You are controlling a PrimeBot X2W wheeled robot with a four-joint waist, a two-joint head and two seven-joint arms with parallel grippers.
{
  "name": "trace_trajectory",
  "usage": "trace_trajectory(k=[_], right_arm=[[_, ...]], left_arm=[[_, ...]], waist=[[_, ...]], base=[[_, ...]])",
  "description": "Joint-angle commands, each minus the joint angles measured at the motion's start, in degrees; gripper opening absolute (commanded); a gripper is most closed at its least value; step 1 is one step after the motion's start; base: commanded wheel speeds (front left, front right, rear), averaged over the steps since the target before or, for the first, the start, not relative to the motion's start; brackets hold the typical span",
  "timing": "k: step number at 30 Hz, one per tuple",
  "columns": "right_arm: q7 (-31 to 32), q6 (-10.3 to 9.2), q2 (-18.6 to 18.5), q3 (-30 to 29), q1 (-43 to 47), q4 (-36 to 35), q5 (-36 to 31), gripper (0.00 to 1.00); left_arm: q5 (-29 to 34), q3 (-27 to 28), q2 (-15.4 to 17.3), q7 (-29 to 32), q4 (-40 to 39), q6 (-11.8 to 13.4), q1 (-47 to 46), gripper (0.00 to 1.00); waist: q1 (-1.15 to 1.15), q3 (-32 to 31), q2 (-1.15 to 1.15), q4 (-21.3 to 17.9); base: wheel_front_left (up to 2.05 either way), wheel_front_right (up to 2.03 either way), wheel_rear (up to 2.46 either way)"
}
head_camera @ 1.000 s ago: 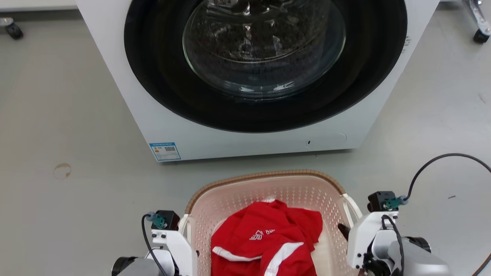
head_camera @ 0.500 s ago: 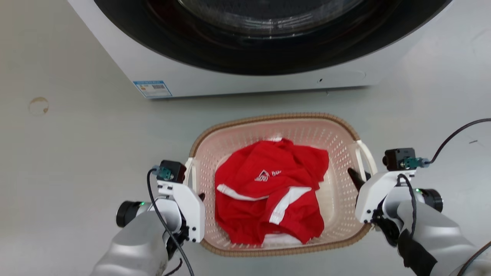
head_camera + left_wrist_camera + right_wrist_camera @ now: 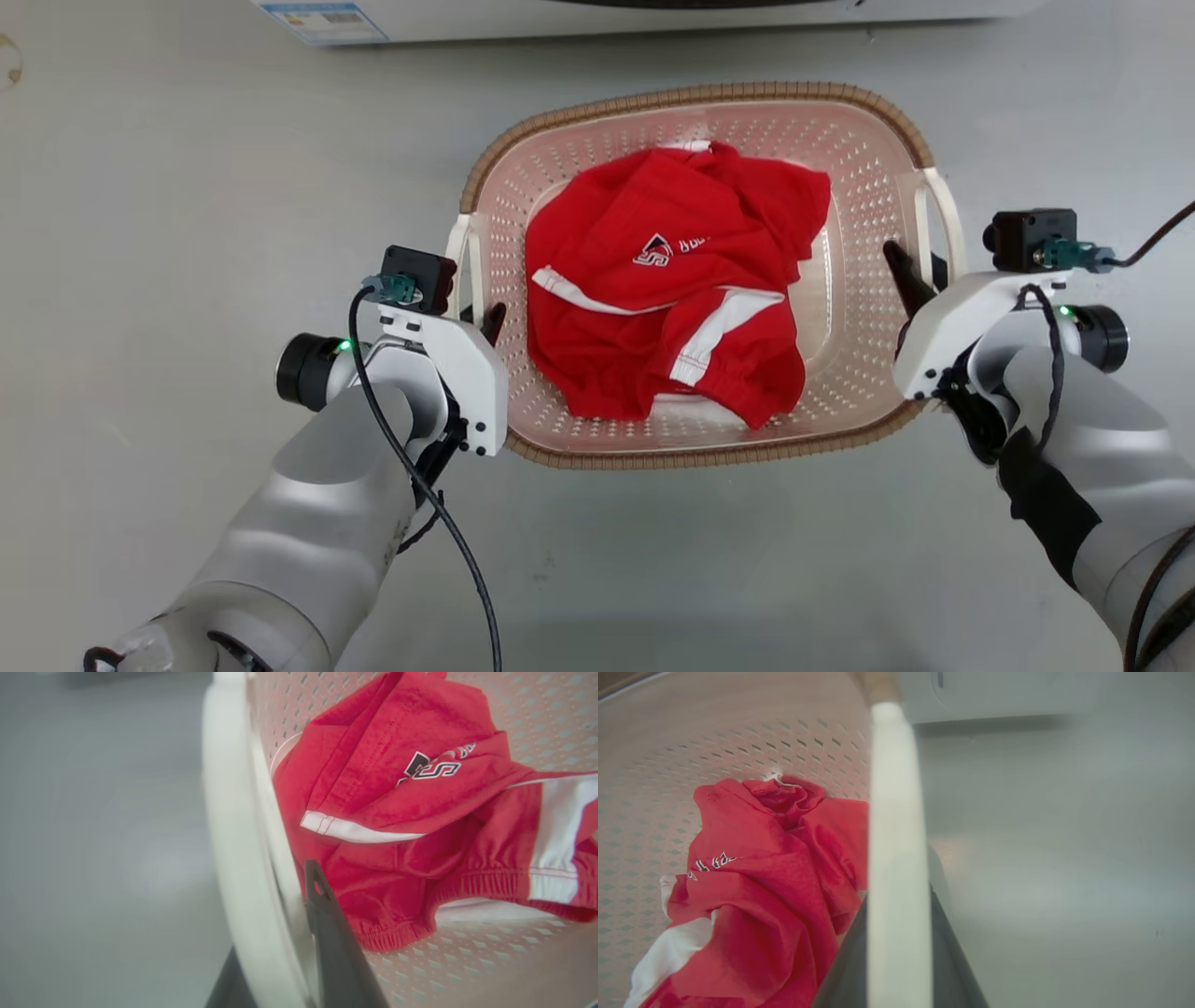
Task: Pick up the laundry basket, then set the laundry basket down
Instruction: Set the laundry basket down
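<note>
left hand (image 3: 478,313) and right hand (image 3: 915,257) each clamp a side handle (image 3: 896,812) of the laundry basket (image 3: 691,93); grasp complete; lift off the floor (image 3: 187,187) unconfirmed; set-down pending

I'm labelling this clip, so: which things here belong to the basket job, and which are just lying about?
In the job: laundry basket, left gripper and right gripper, both clamped on its white handles.
Just there: red garment in the basket, washing machine, grey floor.
</note>
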Motion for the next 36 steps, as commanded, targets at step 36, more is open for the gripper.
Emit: trace_trajectory(k=[36], right_arm=[[-1.3,-0.83,-4.5,-24.8,4.5,-10.4,-27.3,0.00]], left_arm=[[1.5,0.0,7.7,-5.6,2.7,3.3,-6.6,0.00]], waist=[[0.00,12.0,0.00,-0.5]], base=[[0.00,0.00,0.00]])
